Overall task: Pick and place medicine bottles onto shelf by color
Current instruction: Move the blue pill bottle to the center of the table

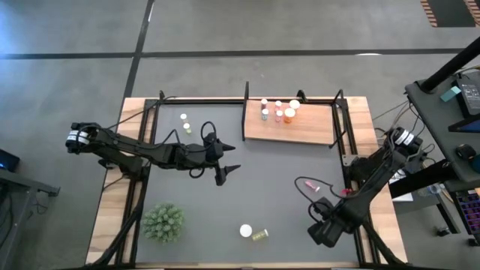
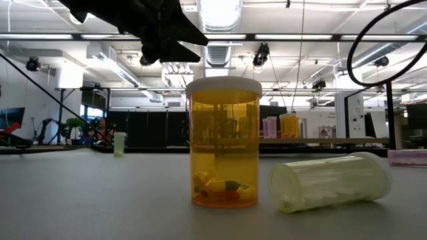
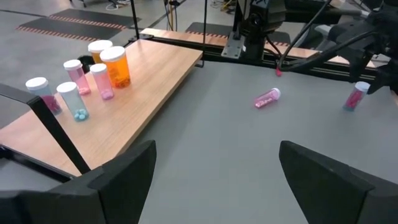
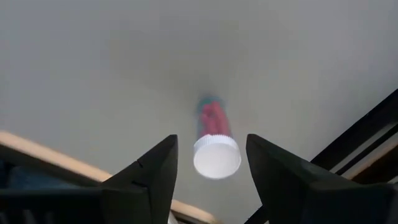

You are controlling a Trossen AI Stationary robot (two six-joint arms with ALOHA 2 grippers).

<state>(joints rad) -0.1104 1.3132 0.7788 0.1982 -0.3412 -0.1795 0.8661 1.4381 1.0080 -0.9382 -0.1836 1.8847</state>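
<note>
My right gripper point(image 4: 211, 155) points down near the mat's right edge, open, over an upright pink bottle point(image 4: 213, 134). Its fingers stand on either side of the white cap point(image 4: 216, 157), and a narrow gap shows on each side. A second pink bottle point(image 1: 313, 186) lies on its side on the mat close by. My left gripper point(image 1: 229, 172) hovers open over the mat's middle with nothing between its fingers. The shelf point(image 1: 300, 129) at the far right carries several orange, pink and blue bottles standing on their bases. An orange bottle point(image 2: 225, 143) stands at the near edge, with a yellow-green one point(image 2: 330, 181) lying beside it.
A spiky green plant point(image 1: 163, 223) stands at the mat's near left corner. Two small bottles point(image 1: 185, 124) stand at the far left of the mat. Black metal posts and rails point(image 1: 341, 127) border the shelf and the mat's sides. The right arm's cable point(image 1: 304, 184) loops above the lying pink bottle.
</note>
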